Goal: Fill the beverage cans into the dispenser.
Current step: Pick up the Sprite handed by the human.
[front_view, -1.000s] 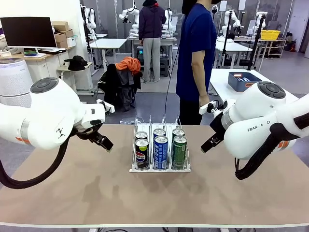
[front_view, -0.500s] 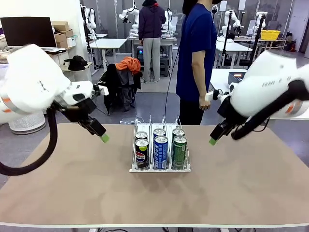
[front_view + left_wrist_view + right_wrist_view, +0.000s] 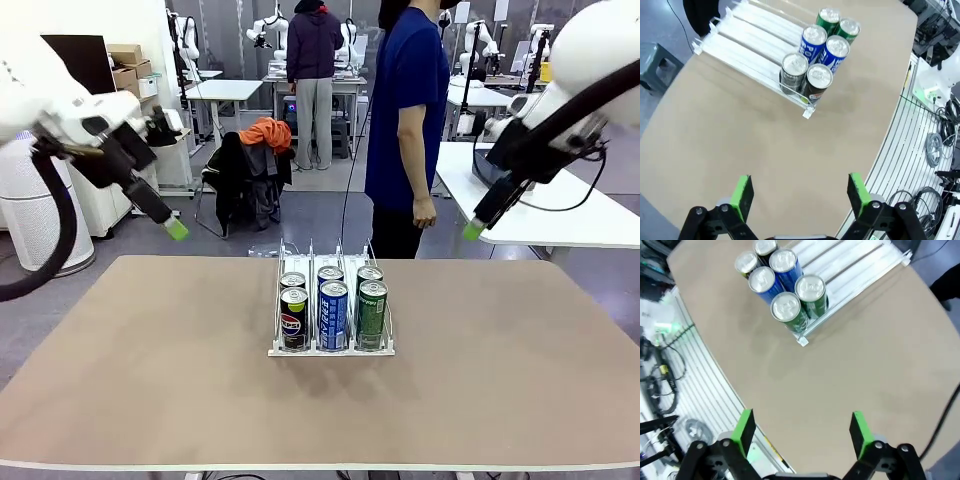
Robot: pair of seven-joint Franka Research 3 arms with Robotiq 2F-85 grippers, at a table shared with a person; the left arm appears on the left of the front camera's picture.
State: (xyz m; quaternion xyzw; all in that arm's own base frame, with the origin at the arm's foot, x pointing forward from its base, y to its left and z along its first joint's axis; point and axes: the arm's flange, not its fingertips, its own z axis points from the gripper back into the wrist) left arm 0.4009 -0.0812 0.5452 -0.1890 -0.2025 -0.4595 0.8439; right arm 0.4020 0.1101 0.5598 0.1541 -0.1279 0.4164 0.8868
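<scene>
Six beverage cans (image 3: 333, 312) stand in the dispenser (image 3: 330, 351), two in each lane. The black Pepsi cans (image 3: 294, 322) are in the lane nearest the left claw (image 3: 177, 230), the green cans (image 3: 372, 313) are in the lane nearest the right claw (image 3: 473, 229), and the blue cans (image 3: 813, 37) are between them. All of them are packed against the low front lip, one touching the other. I judge this is because the lanes slope down to that end, so each can slides forward until something stops it; behind the cans the white lanes are bare. Both claws hang high above the tabletop (image 3: 150, 380), one at each side and well apart from the dispenser. It lies below and ahead of each of them, in the middle between the two. Each claw has its green pads (image 3: 742, 195) spread fully wide, and nothing is between them. I think they are held up and out at the sides so that the rack is free to reach and to see. Every can I can find is already in the rack, so the filling looks finished, or it waits for new cans.
</scene>
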